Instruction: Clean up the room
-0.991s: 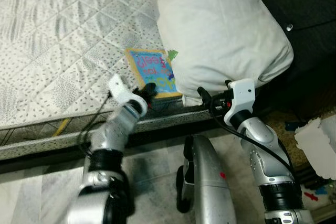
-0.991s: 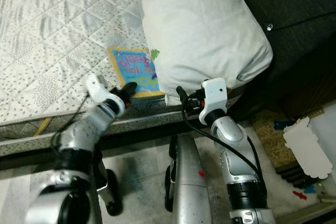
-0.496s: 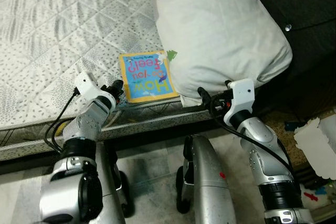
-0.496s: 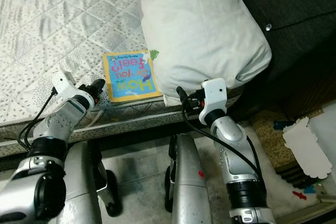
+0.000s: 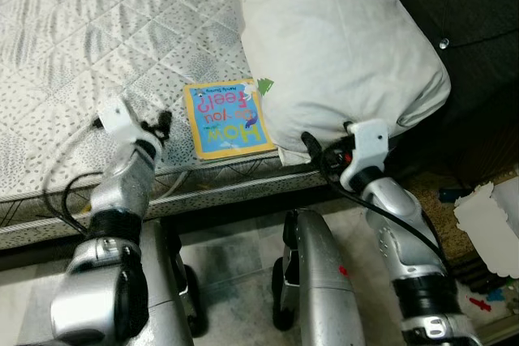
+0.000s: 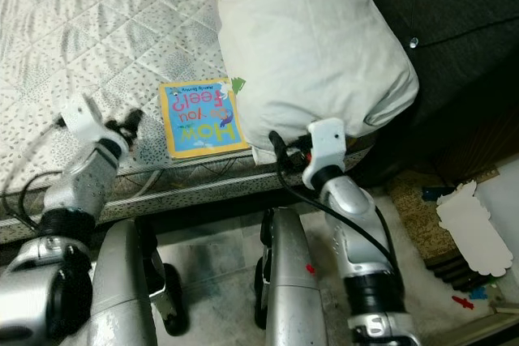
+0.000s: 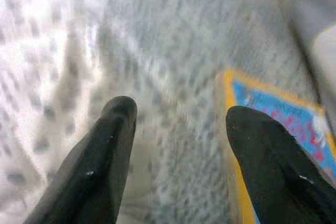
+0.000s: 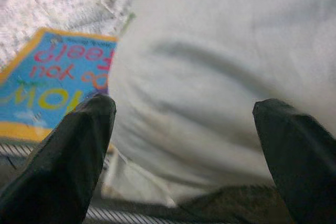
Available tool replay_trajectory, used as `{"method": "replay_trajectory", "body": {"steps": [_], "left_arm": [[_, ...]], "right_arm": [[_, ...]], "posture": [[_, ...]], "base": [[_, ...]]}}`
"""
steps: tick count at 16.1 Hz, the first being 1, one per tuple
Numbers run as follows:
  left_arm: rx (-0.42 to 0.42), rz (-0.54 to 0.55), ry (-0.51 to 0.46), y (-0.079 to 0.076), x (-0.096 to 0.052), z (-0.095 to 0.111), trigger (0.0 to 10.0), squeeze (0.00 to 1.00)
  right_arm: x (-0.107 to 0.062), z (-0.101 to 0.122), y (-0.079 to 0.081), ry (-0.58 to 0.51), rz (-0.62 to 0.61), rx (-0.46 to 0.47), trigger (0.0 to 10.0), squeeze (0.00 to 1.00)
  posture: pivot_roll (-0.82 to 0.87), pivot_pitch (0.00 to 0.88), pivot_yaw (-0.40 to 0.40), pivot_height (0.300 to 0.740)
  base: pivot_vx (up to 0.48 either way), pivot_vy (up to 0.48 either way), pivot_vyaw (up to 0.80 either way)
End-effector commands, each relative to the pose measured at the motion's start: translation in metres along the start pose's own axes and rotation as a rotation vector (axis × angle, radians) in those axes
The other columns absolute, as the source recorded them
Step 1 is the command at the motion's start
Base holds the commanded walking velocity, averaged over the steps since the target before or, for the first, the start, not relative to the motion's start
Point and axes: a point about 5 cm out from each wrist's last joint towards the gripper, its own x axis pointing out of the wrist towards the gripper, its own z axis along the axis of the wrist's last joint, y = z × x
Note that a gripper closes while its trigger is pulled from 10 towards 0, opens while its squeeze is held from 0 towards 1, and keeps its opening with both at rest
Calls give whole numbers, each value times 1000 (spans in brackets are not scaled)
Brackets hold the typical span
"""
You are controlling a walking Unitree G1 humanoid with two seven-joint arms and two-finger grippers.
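Note:
A children's book with a yellow border and blue cover lies flat on the quilted mattress near its front edge. Its right side touches a big white pillow. My left gripper hovers open just left of the book, nothing between its fingers; the book's corner lies beside one finger. My right gripper is open at the pillow's front edge, and the pillow bulges between its fingers.
The mattress edge and bed frame run across in front of me. A dark padded surface rises to the right of the pillow. On the floor at the right lie a white scalloped sheet and small bits on a brown mat.
A second ago my left gripper was at the book's lower edge; it has drawn away to the left, and the book now lies flat and turned. The right arm barely moved.

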Motion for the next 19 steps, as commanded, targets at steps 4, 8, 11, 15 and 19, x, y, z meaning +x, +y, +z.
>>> {"method": "replay_trajectory", "body": {"steps": [4,8,11,15,19], "left_arm": [[114,-121,-25,-39,-32,-25,10000,1000],[193,-296,171,-69,-66,-76,10000,1000],[197,-307,276,-69,-77,-97,10000,1000],[152,-181,303,-52,-66,-103,10000,1000],[152,-128,315,-36,-48,-100,10000,1000]], "right_arm": [[1,-8,6,13,4,19,10000,0],[5,-9,8,9,5,29,10000,0],[6,-9,10,4,3,34,10000,0],[3,-11,8,7,-17,33,10000,0],[1,-10,4,7,-28,23,10000,0]], "posture": [[-111,186,-61,546],[-94,188,-56,546],[-89,189,-48,546],[-98,196,-42,546],[-117,202,-43,546]], "base": [[0,0,0],[0,0,0],[0,0,0],[0,0,0],[0,0,0]]}}
